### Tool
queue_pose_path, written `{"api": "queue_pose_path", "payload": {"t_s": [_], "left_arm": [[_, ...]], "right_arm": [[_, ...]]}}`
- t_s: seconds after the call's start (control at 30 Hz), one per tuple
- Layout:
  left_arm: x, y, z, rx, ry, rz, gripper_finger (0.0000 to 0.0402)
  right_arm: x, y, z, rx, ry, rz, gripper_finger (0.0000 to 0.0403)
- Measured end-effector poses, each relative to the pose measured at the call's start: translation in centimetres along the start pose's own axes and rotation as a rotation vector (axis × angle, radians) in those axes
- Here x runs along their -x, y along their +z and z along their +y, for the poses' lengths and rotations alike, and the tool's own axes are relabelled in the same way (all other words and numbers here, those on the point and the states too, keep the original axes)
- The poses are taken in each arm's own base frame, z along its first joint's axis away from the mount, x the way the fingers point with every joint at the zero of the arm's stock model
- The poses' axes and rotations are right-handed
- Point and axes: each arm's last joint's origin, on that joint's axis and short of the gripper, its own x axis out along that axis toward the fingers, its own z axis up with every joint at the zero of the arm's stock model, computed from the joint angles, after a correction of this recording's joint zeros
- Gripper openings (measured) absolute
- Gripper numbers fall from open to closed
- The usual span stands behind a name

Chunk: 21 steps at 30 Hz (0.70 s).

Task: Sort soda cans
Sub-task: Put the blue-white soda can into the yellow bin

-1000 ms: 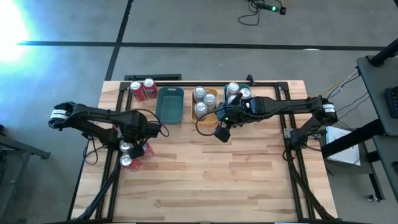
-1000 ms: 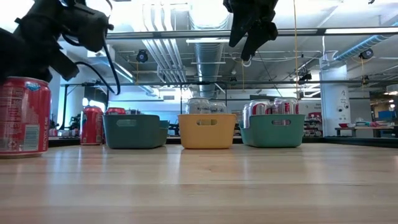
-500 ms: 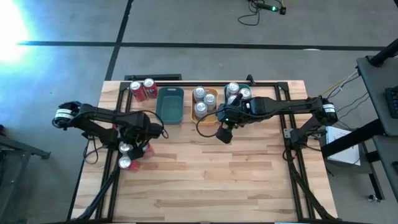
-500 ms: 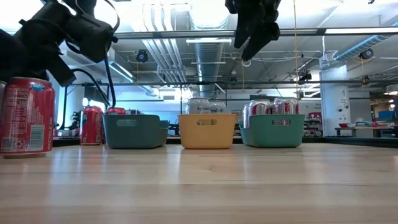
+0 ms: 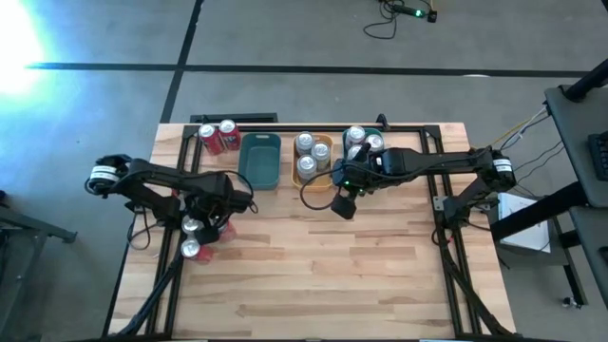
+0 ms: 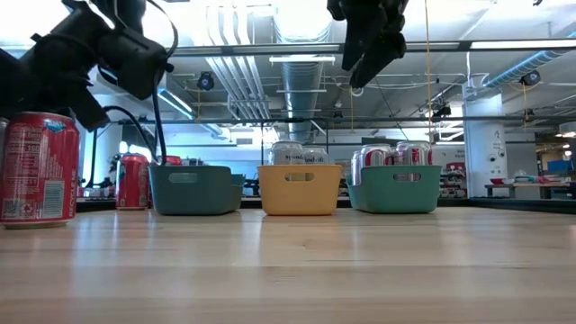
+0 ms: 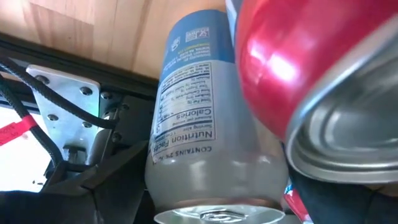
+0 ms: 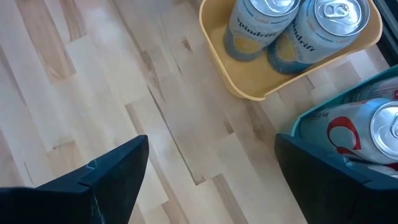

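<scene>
Hovering over two round shiny cans (image 5: 193,237) at left: left end effector (image 5: 220,207), grip unclear. Right end effector (image 5: 340,204) spread wide above smooth wooden surface (image 5: 361,275).

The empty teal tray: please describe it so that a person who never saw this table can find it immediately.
Look at the far edge of the wooden table, where three trays stand in a row. The empty teal tray is the leftmost, between two red cans and the yellow tray. Only it holds no cans.

Both arms are showing matte black links with black cables looping alongside. Left arm (image 5: 152,179) and right arm (image 5: 446,163) are each wearing a white band with dark marks. Right gripper (image 8: 205,171) fingers: flat, dark, wedge-shaped.
</scene>
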Motion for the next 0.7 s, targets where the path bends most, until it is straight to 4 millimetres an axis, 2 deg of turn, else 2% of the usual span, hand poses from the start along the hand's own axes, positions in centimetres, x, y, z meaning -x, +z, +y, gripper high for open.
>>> {"api": "queue_pose_path", "payload": {"t_s": [0.1,0.23,0.47,0.7], "left_arm": [[0.0,-0.1,0.0,-0.017,0.004,0.012,0.0334],[0.0,-0.3,0.1,-0.014,0.012,0.020,0.0279],[0.5,-0.8,0.2,-0.013,0.020,0.017,0.0278],[3.9,-1.3,0.0,0.026,-0.021,-0.146,0.0278]], "right_arm": [[0.0,0.0,0.0,0.011,-0.001,0.000,0.0337],[0.0,0.0,0.0,0.015,-0.007,-0.003,0.0329],[0.1,0.0,-0.1,0.025,-0.007,-0.006,0.0314],[1.3,-0.1,-0.4,0.019,0.003,-0.038,0.0296]]}}
